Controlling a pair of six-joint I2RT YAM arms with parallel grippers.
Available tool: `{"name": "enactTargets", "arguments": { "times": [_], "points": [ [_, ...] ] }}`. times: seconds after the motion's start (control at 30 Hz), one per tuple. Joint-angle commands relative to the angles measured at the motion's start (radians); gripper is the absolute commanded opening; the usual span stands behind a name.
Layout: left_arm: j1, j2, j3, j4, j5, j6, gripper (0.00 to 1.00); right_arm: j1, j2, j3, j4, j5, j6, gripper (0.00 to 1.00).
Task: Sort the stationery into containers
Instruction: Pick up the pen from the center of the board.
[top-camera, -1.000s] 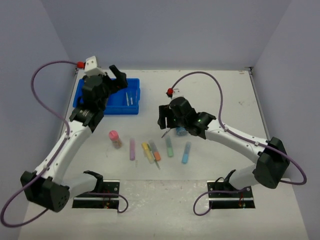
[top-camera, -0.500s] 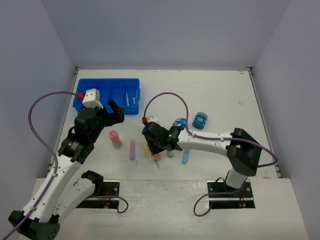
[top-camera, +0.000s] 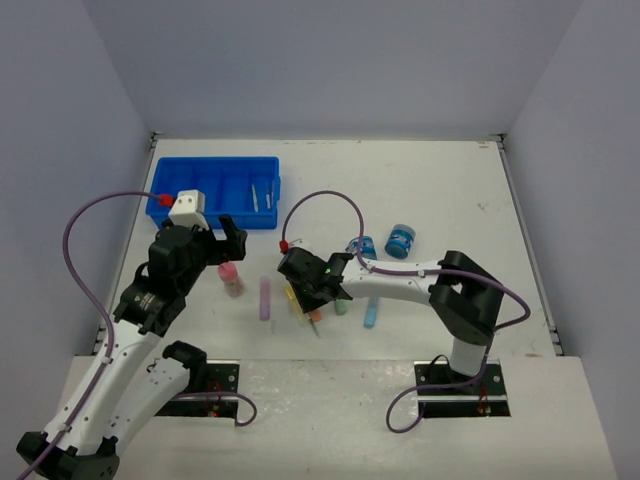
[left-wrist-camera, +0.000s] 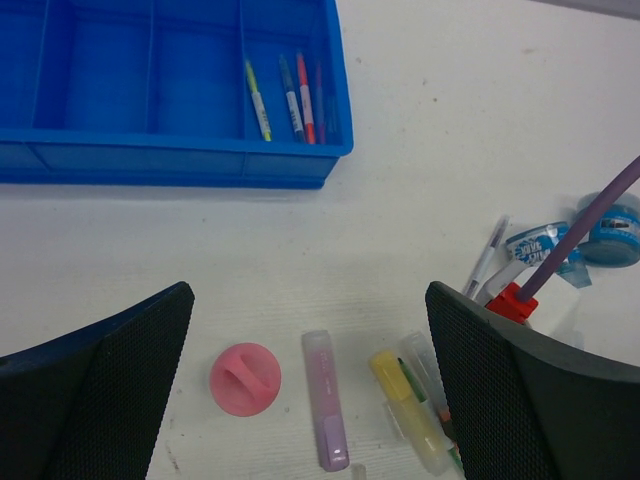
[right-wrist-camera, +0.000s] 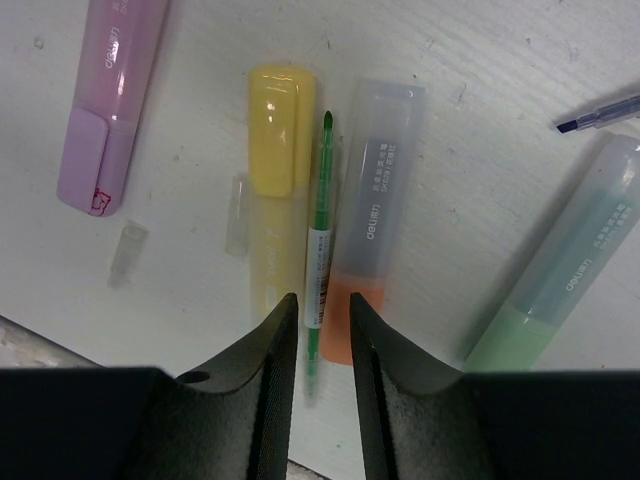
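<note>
The stationery lies in a row at the table's front: pink-capped bottle (top-camera: 231, 276), purple marker (top-camera: 265, 298), green marker (top-camera: 341, 307) and blue marker (top-camera: 371, 316). My right gripper (right-wrist-camera: 322, 305) is down over that row. Its jaws stand narrow on either side of a thin green pen (right-wrist-camera: 320, 230), between the yellow marker (right-wrist-camera: 278, 170) and the orange marker (right-wrist-camera: 370, 230), with a slight gap on each side of the pen. My left gripper (left-wrist-camera: 308, 295) hangs wide open above the pink-capped bottle (left-wrist-camera: 245, 378) and the purple marker (left-wrist-camera: 326, 400), holding nothing. The blue tray (top-camera: 205, 185) holds thin pens (left-wrist-camera: 290, 95) in its rightmost compartment.
Two small round blue tubs (top-camera: 401, 240) (top-camera: 364, 245) sit behind the right end of the row, with a loose thin pen (right-wrist-camera: 600, 112) near them. The right arm's purple cable (left-wrist-camera: 580, 235) arcs over the markers. Grey walls close in the table on three sides.
The right arm swung left from the tubs to the marker row and its jaws narrowed around the green pen. The left arm drew back from the tray to above the pink-capped bottle.
</note>
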Motion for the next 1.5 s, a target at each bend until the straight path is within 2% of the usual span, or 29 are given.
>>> {"name": "enactTargets", "arguments": {
  "times": [0.0,0.17,0.27,0.8,0.87,1.0,1.23,1.47],
  "points": [
    [0.0,0.011,-0.004,0.004,0.019,0.045,1.0,0.007,0.021,0.045,0.008,-0.026,0.008,0.27],
    [0.0,0.005,-0.008,0.009,0.017,0.047,1.0,0.008,0.041,0.056,0.008,-0.032,-0.002,0.26],
    [0.0,0.006,-0.009,0.009,0.02,0.048,1.0,0.008,0.049,0.057,0.006,-0.021,-0.001,0.22],
    [0.002,0.018,-0.011,0.011,0.029,0.055,1.0,0.008,0.102,0.075,-0.02,0.002,-0.001,0.21],
    [0.002,0.018,-0.01,0.009,0.023,0.053,1.0,0.008,0.115,0.076,-0.023,0.003,0.001,0.19],
    [0.002,0.032,-0.006,-0.006,-0.032,0.017,1.0,0.008,0.121,0.077,-0.036,0.009,0.012,0.09],
    [0.002,0.104,0.029,-0.069,-0.124,-0.073,1.0,0.008,-0.035,0.091,-0.064,0.055,0.005,0.02],
    [0.002,0.158,0.089,-0.127,-0.086,-0.11,1.0,0.005,-0.231,0.098,-0.112,0.155,-0.026,0.0]
  ]
}}
